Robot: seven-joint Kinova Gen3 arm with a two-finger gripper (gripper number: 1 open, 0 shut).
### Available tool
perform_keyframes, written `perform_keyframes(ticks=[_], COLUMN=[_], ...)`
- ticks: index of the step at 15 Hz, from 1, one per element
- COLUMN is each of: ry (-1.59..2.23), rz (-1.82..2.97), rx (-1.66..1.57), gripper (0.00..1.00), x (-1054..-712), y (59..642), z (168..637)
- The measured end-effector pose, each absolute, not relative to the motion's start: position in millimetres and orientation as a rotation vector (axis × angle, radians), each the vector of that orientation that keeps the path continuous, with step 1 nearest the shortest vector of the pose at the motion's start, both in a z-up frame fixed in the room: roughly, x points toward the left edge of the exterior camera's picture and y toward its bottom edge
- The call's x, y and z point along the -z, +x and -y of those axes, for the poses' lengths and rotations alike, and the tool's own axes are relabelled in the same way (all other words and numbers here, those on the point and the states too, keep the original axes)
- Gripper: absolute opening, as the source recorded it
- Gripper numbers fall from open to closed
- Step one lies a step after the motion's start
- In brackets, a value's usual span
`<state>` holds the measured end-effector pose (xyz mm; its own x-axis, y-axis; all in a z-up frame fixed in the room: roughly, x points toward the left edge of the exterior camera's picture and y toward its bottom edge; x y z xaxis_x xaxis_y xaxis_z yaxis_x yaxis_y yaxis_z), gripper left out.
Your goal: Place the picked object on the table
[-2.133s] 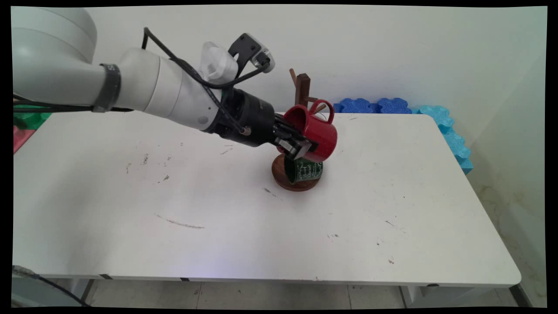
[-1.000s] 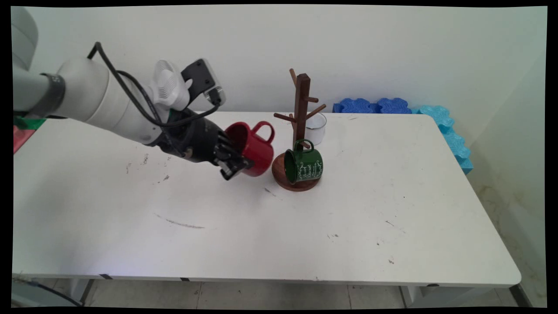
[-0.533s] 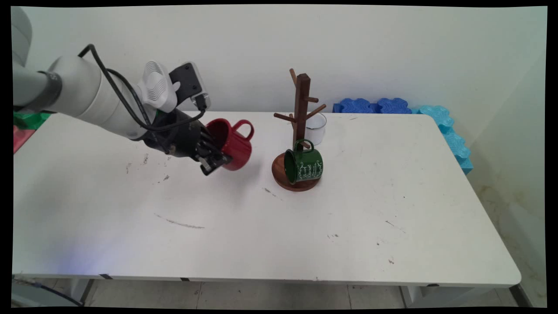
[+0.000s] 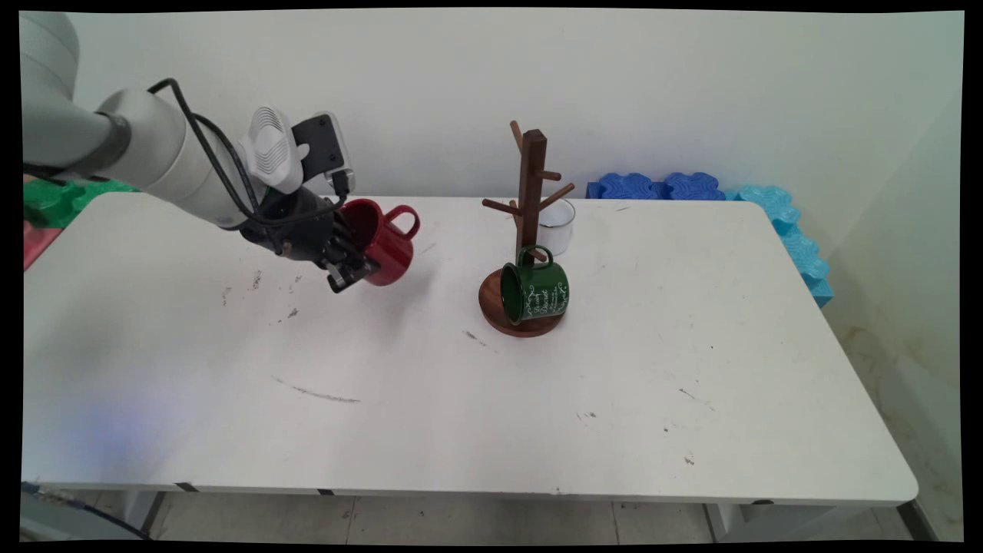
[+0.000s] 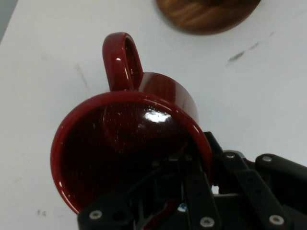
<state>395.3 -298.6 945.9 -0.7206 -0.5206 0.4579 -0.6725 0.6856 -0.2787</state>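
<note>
Red enamel caught the eye first: a red mug (image 4: 382, 242) was held tilted above the white table (image 4: 461, 369), left of centre and toward the far side, its mouth turned back toward the arm and its handle (image 4: 405, 221) uppermost; the black gripper (image 4: 349, 269) had its fingers closed on the mug's rim, one finger inside the cup and one against the outer wall, as the hand view showed (image 5: 192, 191); in that view the mug's glossy interior (image 5: 120, 153) took up the lower left and middle of the frame and its looped handle (image 5: 121, 60) stood toward the top, with bare table beneath it. The mug hung clear of the tabletop; whether any part of it grazed the surface could not be told.

To the right of the held mug, well apart from it, stood a dark wooden mug tree (image 4: 530, 192) on a round base (image 4: 491, 311); a green mug (image 4: 535, 292) with white lettering hung by its handle from a low peg, its body lying over the base; a small white cup (image 4: 559, 224) stood just behind the tree. Blue foam pieces (image 4: 660, 187) lay along the far edge against the wall and ran down the table's right side; the tree's round base edge showed at the top of the hand view (image 5: 206, 17).
</note>
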Motion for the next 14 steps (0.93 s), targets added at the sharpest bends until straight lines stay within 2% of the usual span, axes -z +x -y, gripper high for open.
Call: perform_keyframes(ticks=[14], ry=[0.764], rz=[2.728], rx=[-0.588], gripper=[0.00], x=[-912.2], y=[423.2], z=[351.9])
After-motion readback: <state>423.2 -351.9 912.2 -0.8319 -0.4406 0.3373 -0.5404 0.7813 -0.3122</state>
